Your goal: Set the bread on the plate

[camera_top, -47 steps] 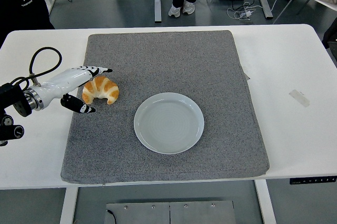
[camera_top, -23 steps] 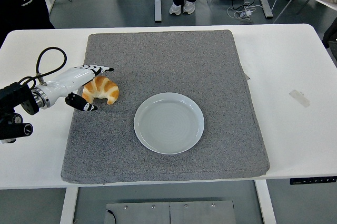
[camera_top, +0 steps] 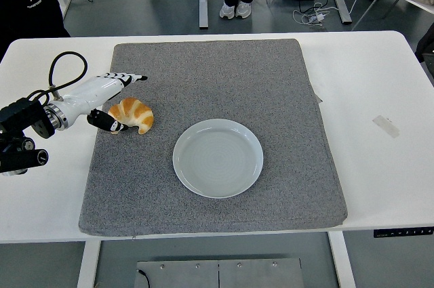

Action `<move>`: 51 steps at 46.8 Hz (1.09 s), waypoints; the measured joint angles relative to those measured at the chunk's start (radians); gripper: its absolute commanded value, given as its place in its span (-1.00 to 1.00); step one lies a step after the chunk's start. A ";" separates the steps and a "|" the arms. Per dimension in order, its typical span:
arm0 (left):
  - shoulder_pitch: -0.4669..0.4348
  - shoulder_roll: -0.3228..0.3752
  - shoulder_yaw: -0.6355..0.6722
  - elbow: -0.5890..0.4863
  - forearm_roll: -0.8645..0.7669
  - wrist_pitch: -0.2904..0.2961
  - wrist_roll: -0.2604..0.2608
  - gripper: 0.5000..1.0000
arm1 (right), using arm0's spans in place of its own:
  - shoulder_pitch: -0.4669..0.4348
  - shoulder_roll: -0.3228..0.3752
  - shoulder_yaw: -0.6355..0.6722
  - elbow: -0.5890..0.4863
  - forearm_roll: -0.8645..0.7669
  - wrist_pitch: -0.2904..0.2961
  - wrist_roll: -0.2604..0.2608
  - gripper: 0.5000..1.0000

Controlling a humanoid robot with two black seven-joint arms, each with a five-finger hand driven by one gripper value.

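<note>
A golden croissant lies on the grey mat, left of a round pale plate that has nothing on it. My left hand reaches in from the left edge, right beside the croissant's left end. Its long fingers stretch out above the bread and the thumb sits at the bread's lower left, touching or nearly touching. The fingers are spread and do not close on the croissant. My right arm is not in view.
The white table carries the mat in its middle; a small strip of tape lies at the right. A black cable loops over my left wrist. People's legs and shoes show beyond the far edge.
My left hand has moved up and right in the view; the thumb has come in against the croissant's lower left. The croissant has not moved.
</note>
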 measured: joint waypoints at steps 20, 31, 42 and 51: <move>0.034 -0.066 0.001 0.097 0.002 0.000 -0.003 0.92 | 0.000 0.000 0.000 0.000 0.000 0.000 0.000 1.00; 0.067 -0.109 0.001 0.148 0.001 0.000 -0.003 0.89 | 0.000 0.000 0.000 0.000 0.000 0.000 0.000 1.00; 0.079 -0.127 0.001 0.148 0.000 0.000 -0.007 0.19 | 0.000 0.000 0.000 0.000 0.000 0.000 0.000 1.00; 0.082 -0.131 0.001 0.147 0.001 0.000 -0.015 -0.51 | 0.000 0.000 0.000 0.000 0.000 0.000 0.000 1.00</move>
